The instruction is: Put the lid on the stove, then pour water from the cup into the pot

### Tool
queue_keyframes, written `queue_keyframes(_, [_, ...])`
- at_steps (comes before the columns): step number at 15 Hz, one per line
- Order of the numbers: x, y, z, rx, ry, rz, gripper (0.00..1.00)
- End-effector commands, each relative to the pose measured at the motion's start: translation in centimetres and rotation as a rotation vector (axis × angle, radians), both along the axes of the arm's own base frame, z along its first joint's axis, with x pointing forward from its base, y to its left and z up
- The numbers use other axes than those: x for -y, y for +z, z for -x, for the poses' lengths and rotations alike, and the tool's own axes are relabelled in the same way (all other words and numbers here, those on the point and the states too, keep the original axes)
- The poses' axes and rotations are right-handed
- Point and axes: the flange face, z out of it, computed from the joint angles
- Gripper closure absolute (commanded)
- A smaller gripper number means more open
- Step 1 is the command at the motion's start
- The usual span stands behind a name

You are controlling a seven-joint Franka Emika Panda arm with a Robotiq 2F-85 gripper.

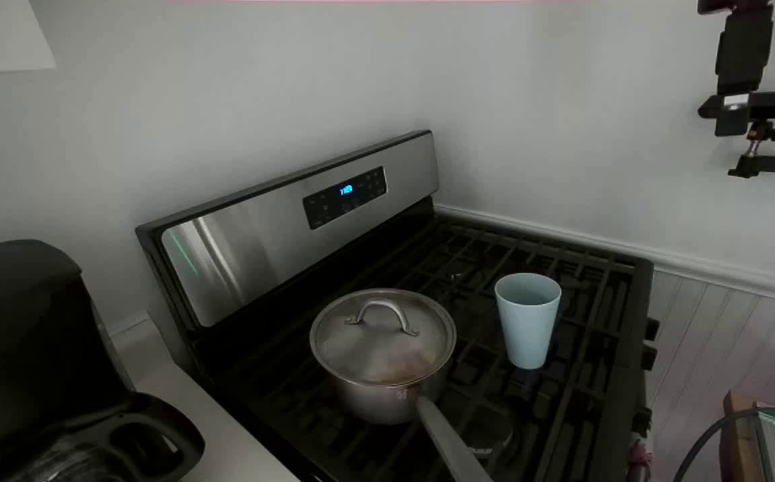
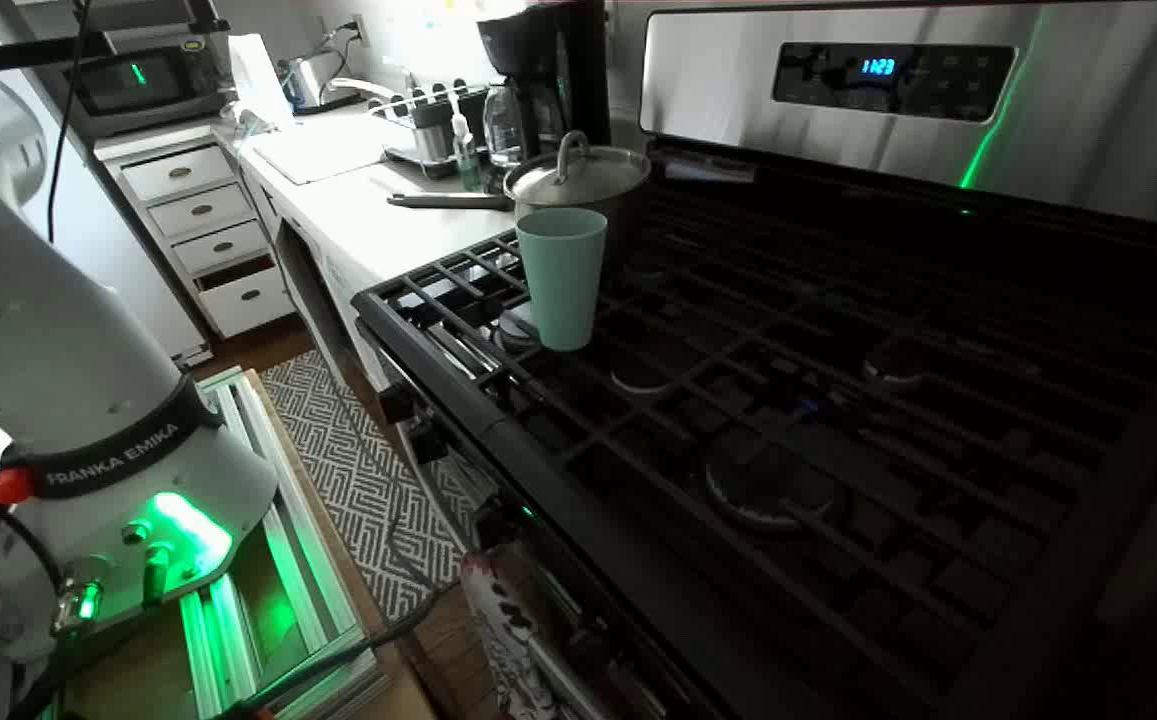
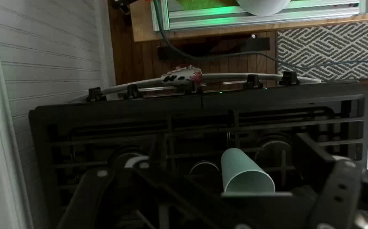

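The metal lid point(image 1: 382, 341) with an arched handle sits on the pot point(image 1: 387, 400). In the other angle, the lid point(image 2: 588, 178) also shows on the pot, partly behind the cup. The pot stands on the stove point(image 1: 253, 248), its long handle pointing to the front. The pale blue-green cup point(image 1: 528, 328) stands upright on the grates beside the pot, also in an exterior view point(image 2: 563, 285). No water can be made out in it. In the wrist view my gripper point(image 3: 231, 140) is open above the stove, with the cup point(image 3: 244, 168) below, between its fingers in the picture. Only one exterior view shows the gripper.
A black coffee maker point(image 1: 32, 361) stands on the counter beside the stove. A wall point(image 1: 601, 154) bounds the stove's far side. A towel point(image 3: 184, 75) hangs on the oven handle. The robot base point(image 2: 138, 540) stands in front of the stove. My black gripper point(image 1: 745, 53) hangs at upper right.
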Motion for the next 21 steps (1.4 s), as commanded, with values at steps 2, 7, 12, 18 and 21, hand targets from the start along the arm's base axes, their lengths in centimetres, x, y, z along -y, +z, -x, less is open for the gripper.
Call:
queue_keyframes(2, [0.0,0.1,0.0,-0.001,0.0,0.0,0.0])
queue_keyframes(7, [-0.8,-0.4,-1.0,0.007,0.026,-0.002,0.0])
queue_keyframes(12, [-7.0,-1.1,-5.3,0.128,0.195,-0.03,0.0])
queue_keyframes(18, [-15.5,-2.6,-10.5,0.183,0.38,-0.009,0.0])
queue_keyframes(21, [-14.6,-2.7,-9.7,0.17,0.352,-0.011,0.0])
